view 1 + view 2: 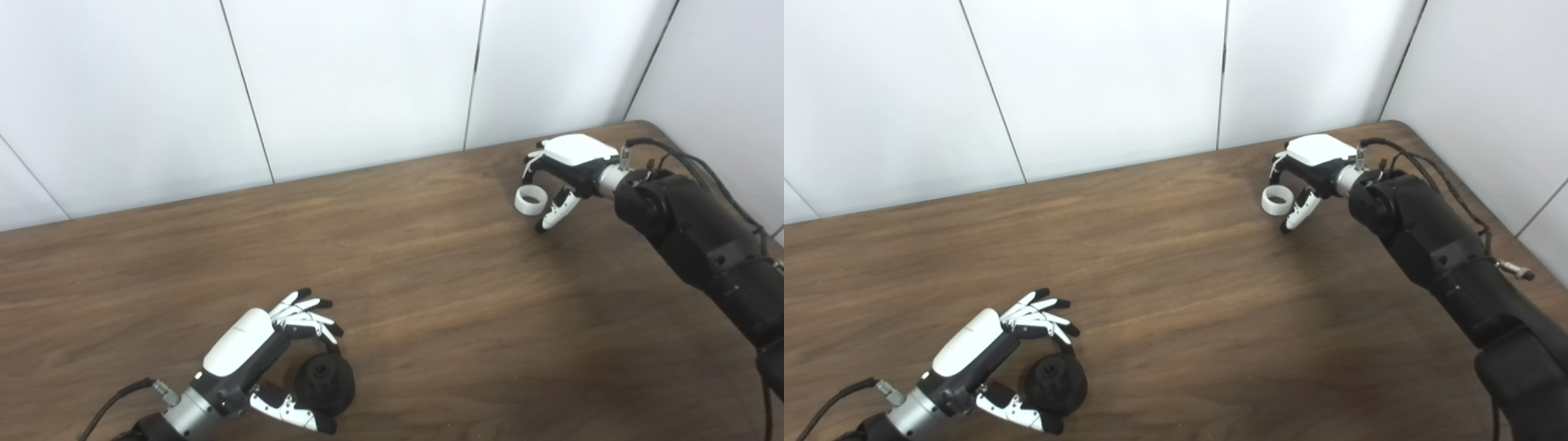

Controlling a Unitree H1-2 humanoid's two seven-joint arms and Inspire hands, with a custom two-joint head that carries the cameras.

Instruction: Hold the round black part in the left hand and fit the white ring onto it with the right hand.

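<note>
The round black part [324, 384] lies on the wooden table [429, 275] near its front edge. The left hand [269, 361] cups it, fingers [306, 315] curled over its far side and thumb at its near side; whether it is truly gripped I cannot tell. Well away from the part, towards the table's far right corner, the right hand [560, 177] is open around the white ring [530, 200], not yet pinching it. The ring looks light, thin and stiff, probably slippery plastic, best held by its outer rim so the bore stays free. The part seems solid and heavier. Nothing lies between them.
</note>
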